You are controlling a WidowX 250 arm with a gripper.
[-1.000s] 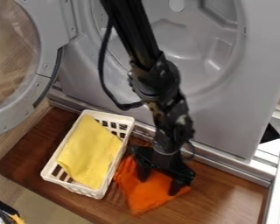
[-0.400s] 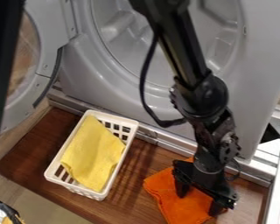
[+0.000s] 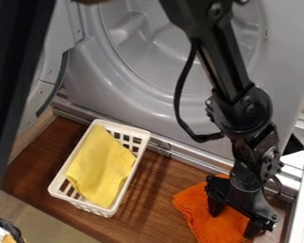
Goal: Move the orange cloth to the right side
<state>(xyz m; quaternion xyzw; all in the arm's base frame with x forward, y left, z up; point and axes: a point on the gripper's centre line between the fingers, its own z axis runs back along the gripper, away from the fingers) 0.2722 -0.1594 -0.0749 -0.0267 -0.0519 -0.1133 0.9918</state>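
Surface: wooden board (image 3: 148, 209), reddish-brown, grain visible, glossy in spots. Silver metal rail (image 3: 186, 157) runs along its far side, slanting nearer toward the right. Pale floor (image 3: 46, 225) past board's near-left edge.

Room: grey panel (image 3: 91, 61) stands at far side, w/ large round recess, molded shapes inside. Part of round door (image 3: 48, 78) at left, dark seal along its edge. Wide black bar (image 3: 15, 71) runs down left side of view, in front of door. Light metal frame (image 3: 303, 204) at right edge; small white piece (image 3: 297, 159) next to it, dark gap just above. Black-and-yellow item, partly in view, near-left corner; ID unclear.

On board: white basket (image 3: 96, 208), slotted sides, left of ctr., set at a slant. Yellow cloth (image 3: 100, 166) inside, spread lengthwise, covering most of basket floor.

Task item: orange cloth (image 3: 195, 204) on board, near right, well apart from basket; slightly rumpled, near part runs out of view.

Gripper (image 3: 232, 225): over orange cloth, tilted, fingers wide apart, tips down at the fabric. Cloth lies btwn & around them; can't tell if any fold is caught. Arm comes in from far side, black cable (image 3: 178, 104) looped on its left.
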